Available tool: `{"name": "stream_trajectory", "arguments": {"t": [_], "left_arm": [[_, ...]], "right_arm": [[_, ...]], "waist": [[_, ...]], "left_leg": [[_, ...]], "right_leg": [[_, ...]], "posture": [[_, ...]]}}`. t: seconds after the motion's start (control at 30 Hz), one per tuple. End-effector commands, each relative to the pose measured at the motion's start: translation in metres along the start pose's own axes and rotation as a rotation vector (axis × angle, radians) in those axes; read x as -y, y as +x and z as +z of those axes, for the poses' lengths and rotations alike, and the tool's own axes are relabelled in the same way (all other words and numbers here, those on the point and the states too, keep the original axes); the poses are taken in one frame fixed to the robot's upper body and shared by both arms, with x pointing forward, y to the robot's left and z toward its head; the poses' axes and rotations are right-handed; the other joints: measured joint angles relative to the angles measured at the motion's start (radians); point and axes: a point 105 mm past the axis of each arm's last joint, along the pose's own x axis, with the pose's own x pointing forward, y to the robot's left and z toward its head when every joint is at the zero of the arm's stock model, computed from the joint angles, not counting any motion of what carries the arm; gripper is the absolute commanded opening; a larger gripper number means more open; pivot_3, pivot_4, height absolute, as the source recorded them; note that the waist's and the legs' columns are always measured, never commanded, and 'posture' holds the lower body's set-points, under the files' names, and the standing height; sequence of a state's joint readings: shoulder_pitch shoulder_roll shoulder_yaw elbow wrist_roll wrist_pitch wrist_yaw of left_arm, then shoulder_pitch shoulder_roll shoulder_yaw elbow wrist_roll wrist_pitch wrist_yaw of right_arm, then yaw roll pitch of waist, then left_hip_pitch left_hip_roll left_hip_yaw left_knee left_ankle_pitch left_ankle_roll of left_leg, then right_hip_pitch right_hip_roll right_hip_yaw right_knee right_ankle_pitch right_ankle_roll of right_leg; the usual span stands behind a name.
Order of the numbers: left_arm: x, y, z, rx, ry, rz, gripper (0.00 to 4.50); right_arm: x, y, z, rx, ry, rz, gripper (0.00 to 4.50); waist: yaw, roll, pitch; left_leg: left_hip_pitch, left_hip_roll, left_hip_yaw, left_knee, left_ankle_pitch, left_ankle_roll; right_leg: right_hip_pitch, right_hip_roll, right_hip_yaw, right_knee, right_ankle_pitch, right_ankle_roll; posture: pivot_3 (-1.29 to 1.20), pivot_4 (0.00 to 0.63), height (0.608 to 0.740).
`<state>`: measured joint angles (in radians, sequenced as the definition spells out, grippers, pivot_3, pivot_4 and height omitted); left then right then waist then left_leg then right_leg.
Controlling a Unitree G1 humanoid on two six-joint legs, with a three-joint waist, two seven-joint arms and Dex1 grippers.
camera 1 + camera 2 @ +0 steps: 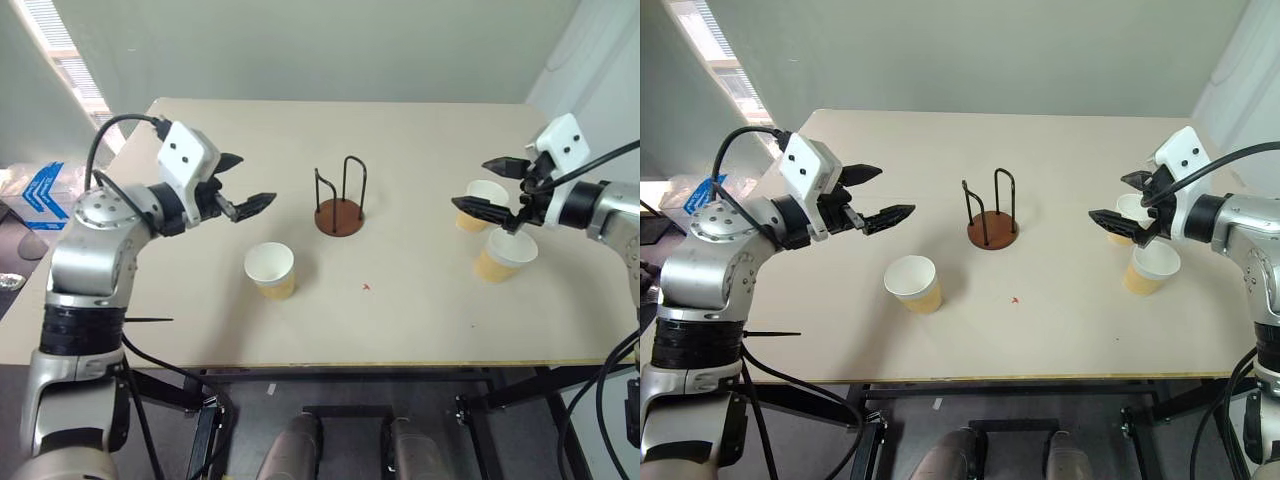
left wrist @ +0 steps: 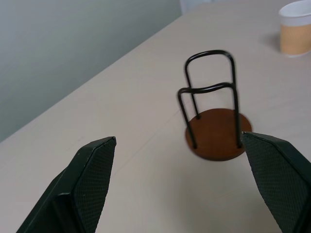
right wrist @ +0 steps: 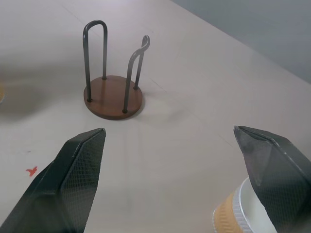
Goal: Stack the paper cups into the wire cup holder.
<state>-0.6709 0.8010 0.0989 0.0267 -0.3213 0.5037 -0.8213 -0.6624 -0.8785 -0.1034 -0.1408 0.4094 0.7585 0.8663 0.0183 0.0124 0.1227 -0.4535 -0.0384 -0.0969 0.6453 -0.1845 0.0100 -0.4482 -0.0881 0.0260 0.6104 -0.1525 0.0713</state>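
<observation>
1. Closest to the robot, one of the paper cups (image 1: 271, 270) stands upright on the table (image 1: 420, 330), left of centre, in front of the holder and a bit to its left. A tiny red mark (image 1: 366, 287) sits on the tabletop just to its right.
2. Over on the right side, two more cups: the nearer one (image 1: 502, 254) is upright, and the other (image 1: 482, 204) stands just behind it, partly hidden by the right gripper.
3. The right gripper (image 1: 489, 186) hangs above those two cups, fingers spread wide, nothing in them.
4. The left gripper (image 1: 246, 183) is raised over the left part of the table, also wide open and empty, pointing in toward the middle.
5. The wire cup holder (image 1: 340, 204) stands upright mid-table between the two grippers, well apart from both. Its brown base is bare, no cup in it yet.
</observation>
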Motion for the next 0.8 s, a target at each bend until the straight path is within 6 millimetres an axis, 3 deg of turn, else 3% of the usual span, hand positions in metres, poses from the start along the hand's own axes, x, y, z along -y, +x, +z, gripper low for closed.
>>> {"name": "stream_trajectory", "arguments": {"t": [0.03,0.3,0.57,0.8], "left_arm": [[-0.020,-0.014,0.015,0.036,0.041,0.074,4.50],[-0.018,-0.015,0.017,0.049,0.034,0.074,4.50],[0.008,0.000,0.017,0.070,-0.013,-0.034,4.50],[0.038,0.014,0.007,-0.031,-0.090,-0.225,4.50]], "right_arm": [[0.002,-0.003,0.018,0.047,-0.049,0.000,4.47],[0.004,-0.001,0.019,0.048,-0.051,0.008,4.47],[-0.001,-0.006,0.024,0.041,-0.055,0.032,4.47],[-0.016,-0.018,0.033,0.062,-0.003,0.088,4.47]], "waist": [[0.000,0.000,0.000],[0.002,0.000,0.000],[0.001,0.000,0.000],[0.001,0.000,0.000]], "left_leg": [[0.000,0.000,0.000,0.000,0.000,0.000],[-0.001,0.000,0.000,0.000,0.000,-0.001],[0.000,0.000,0.000,0.000,-0.001,-0.001],[-0.001,0.000,0.000,0.000,-0.001,-0.001]], "right_leg": [[0.000,0.000,0.000,0.000,0.000,0.000],[0.000,0.000,0.000,0.000,0.000,0.000],[0.000,0.000,0.000,0.000,0.000,0.000],[0.000,0.000,0.000,-0.001,0.000,0.000]], "posture": [[0.00,0.150,0.740],[0.00,0.150,0.740],[0.00,0.150,0.740],[0.00,0.150,0.740]]}}
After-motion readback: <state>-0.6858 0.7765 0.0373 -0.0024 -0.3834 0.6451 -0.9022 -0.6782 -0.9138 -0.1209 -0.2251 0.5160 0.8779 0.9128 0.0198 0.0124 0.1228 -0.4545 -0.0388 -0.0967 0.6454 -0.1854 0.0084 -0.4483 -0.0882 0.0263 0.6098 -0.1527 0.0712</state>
